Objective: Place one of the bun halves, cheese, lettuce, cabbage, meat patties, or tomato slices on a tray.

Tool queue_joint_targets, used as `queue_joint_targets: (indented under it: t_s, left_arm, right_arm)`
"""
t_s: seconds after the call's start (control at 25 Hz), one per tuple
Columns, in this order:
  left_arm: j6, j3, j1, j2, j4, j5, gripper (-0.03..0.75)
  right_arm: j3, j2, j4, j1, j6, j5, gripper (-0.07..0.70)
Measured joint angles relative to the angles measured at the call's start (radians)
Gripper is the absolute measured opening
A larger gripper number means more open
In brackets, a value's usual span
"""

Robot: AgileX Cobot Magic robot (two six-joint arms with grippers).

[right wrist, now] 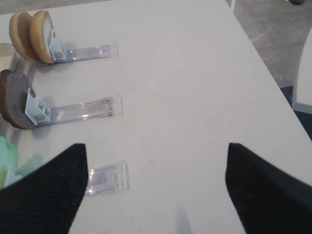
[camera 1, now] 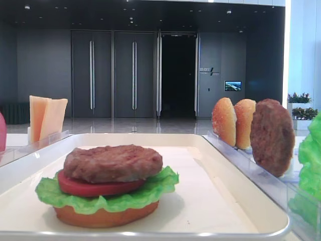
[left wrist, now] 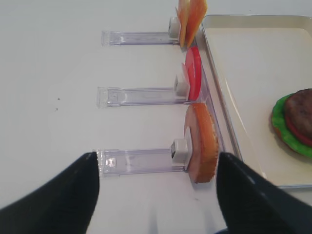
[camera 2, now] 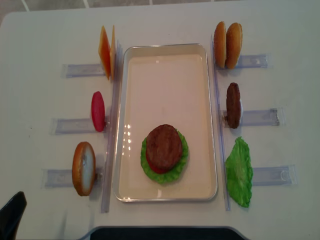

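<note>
On the cream tray lies a stack: flat bun half, lettuce, tomato slice and a meat patty on top. Left of the tray stand cheese, a tomato slice and a bun half. On the right stand two bun halves, a second patty and a lettuce leaf. My left gripper is open and empty, just short of the bun half's holder. My right gripper is open and empty over bare table, right of the holders.
Each standing piece leans on a clear plastic holder that reaches outward from the tray's long sides. The table's right edge runs near my right gripper, with floor beyond. A dark base edge lies along the front.
</note>
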Motion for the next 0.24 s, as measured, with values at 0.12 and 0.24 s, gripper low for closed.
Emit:
queue_joint_targets:
  t_s: [0.12,0.24]
  left_arm:
    - [0.0,0.0,0.0,0.0,0.0,0.0,0.57]
    - [0.0,0.0,0.0,0.0,0.0,0.0,0.57]
  right_arm:
    - [0.0,0.0,0.0,0.0,0.0,0.0,0.577]
    - [0.0,0.0,0.0,0.0,0.001,0.0,0.577]
